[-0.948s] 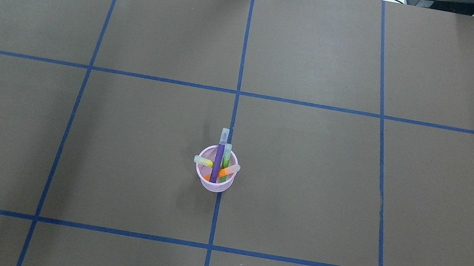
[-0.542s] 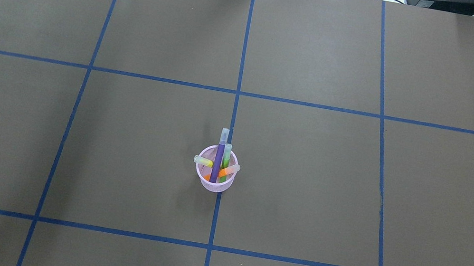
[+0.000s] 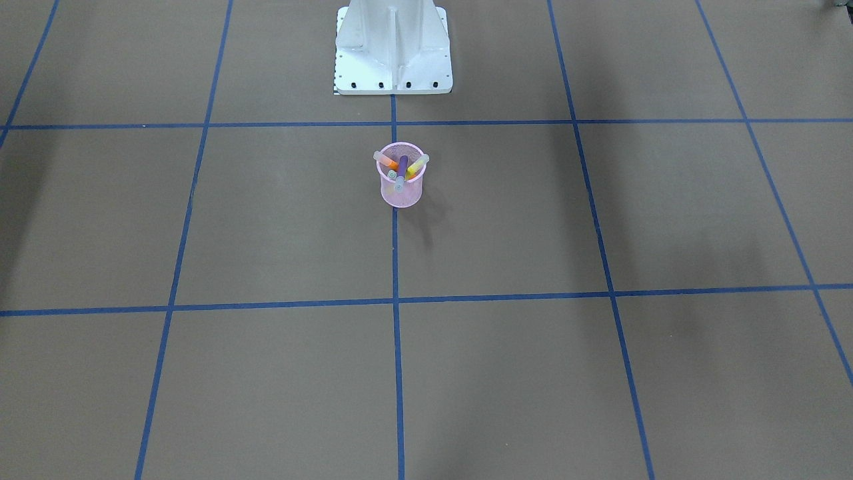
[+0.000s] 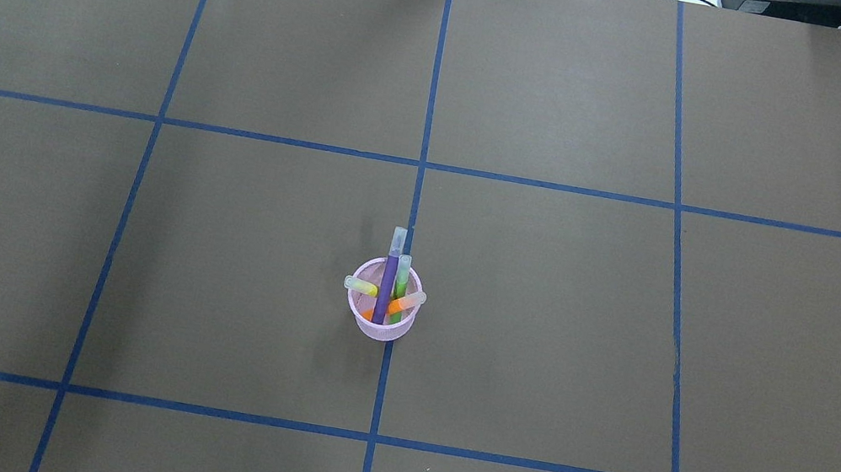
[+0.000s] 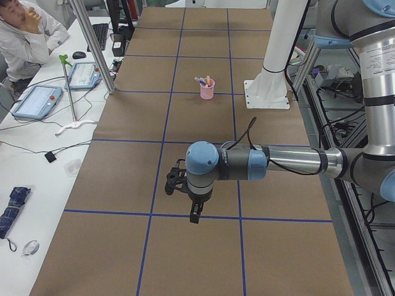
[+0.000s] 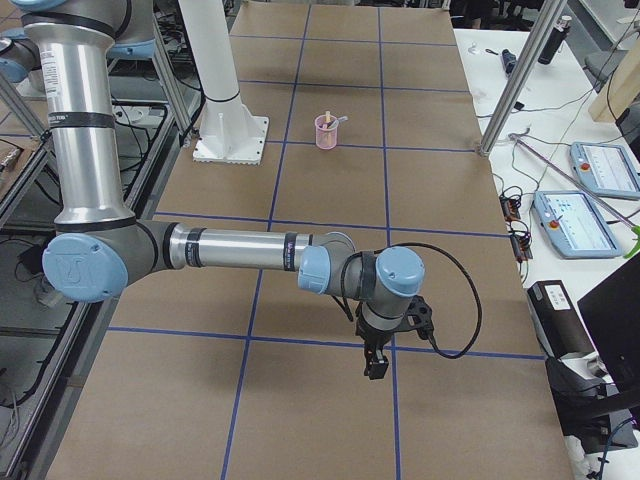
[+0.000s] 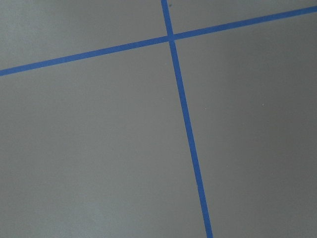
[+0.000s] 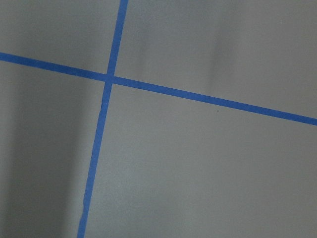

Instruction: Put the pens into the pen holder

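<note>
Matt paper [image 4: 545,308], wire-mesh pen holder [image 4: 379,330]

Silver arms [image 6: 240,248], light-blue joint caps [image 6: 78,266], black cables [image 6: 477,300], white base [image 3: 393,47].

Seen from the bench's ends, the robot's left arm [image 5: 290,161] stretches out level, its wrist bent so the left gripper [image 5: 194,215] points straight down. The right arm [image 6: 240,248] mirrors it, with the right gripper [image 6: 376,367] pointing downward. Whether either gripper is open cannot be told.
</note>
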Robot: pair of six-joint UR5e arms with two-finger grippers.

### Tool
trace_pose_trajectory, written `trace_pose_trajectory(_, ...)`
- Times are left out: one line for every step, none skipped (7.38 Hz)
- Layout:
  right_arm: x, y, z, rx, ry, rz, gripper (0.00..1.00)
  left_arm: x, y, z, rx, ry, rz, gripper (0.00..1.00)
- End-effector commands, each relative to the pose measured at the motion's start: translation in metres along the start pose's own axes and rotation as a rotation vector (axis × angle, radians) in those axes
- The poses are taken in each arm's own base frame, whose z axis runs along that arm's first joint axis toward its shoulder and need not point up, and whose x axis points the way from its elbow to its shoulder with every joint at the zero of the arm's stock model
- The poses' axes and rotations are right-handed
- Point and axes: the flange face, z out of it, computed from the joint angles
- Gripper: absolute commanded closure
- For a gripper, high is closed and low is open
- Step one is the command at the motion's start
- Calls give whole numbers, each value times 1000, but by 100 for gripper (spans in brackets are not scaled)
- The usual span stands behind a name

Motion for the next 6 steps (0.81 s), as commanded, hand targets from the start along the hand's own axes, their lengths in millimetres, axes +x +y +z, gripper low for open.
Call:
trace_pose_trajectory(1, 1, 2, -2, -1, 0, 0, 0, 1, 0, -1, 1, -1, 0)
trace_pose_trajectory(0, 0, 0, 0, -1, -2, 0, 0, 1, 0, -1, 1, -1, 0)
trace_pose_trajectory(0, 0, 0, 0, 1, -2, 0, 0, 2, 1, -2, 1, -2, 0)
trace_pose_trajectory(1, 3, 3, -4, -2, 1, 0, 0, 2, 1, -2, 1, -2, 0)
trace_pose_trajectory(1, 4, 4, -6, -2, 3, 0, 0, 2, 1, -2, 1, -2, 0)
trace_pose_trajectory(1, 4, 4, -6, -2, 3, 0, -1, 2, 1, -2, 0, -3, 0)
